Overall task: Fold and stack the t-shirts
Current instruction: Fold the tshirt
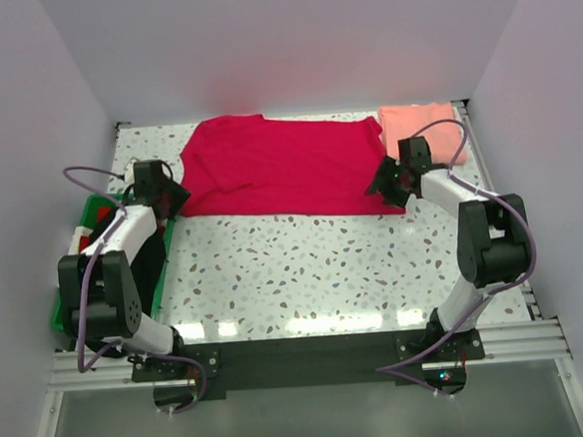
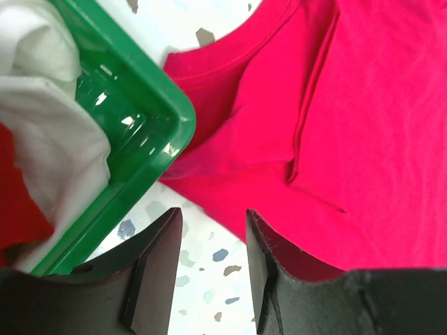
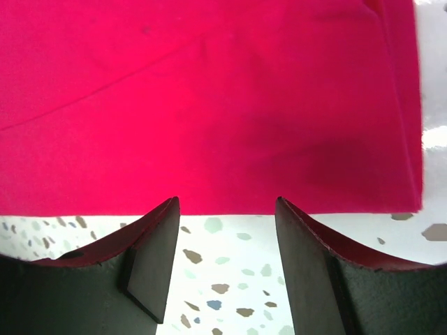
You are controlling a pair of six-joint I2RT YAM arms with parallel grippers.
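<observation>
Speckled terrazzo table (image 1: pixel 305 268) carries everything.

Crimson t-shirt (image 1: pixel 278 164): spread across the far half of the table, mostly flat. A crease and a doubled-over layer show near its left end. The neckline is at the left end, close to the crate corner.

Green plastic crate (image 1: pixel 65 304): at the table's left edge, beside my left arm. White cloth (image 2: pixel 56 139) is bundled inside, with something red on top of it.

Salmon-pink t-shirt (image 1: pixel 420 129): a compact patch at the far right corner, just beside the crimson shirt's right end. I cannot tell whether the two overlap.

Left claw (image 2: pixel 213 220): jaws apart with only bare table between them. It sits over the gap between the crate corner and the crimson shirt's near-left edge.

Right claw (image 3: pixel 227 202): jaws apart, gripping nothing. The tips are at the crimson shirt's near hem by its right corner; I cannot tell if they touch it.
</observation>
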